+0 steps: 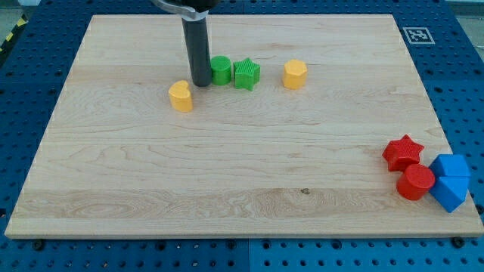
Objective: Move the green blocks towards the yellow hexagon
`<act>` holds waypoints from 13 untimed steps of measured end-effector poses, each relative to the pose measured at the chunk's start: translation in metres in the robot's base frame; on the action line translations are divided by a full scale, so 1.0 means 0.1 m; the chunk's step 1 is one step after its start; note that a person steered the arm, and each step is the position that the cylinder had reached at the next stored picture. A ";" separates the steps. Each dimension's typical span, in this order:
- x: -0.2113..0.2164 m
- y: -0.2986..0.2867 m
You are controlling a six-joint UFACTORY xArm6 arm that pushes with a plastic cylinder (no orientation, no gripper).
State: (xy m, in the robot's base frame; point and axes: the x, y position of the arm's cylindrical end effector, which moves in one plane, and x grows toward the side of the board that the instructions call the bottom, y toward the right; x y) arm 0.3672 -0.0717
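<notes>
Where my tip (202, 83) lands | green cylinder (221, 70) partly hidden

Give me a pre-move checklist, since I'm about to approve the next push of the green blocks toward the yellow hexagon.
1. My tip at the green round block's left side: ok.
2. Green star directly right of the round block, apparently touching: ok.
3. Yellow hexagon further right, roughly in line: ok.
4. Path between star and hexagon free of blocks: ok.
5. Yellow heart-like block sits lower left of my tip, off the path: ok.
6. Tip actually contacting the round block: cannot tell.
</notes>
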 end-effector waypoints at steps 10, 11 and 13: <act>-0.26 -0.01; -0.26 0.18; -0.25 0.37</act>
State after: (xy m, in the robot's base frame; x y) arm 0.3425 -0.0349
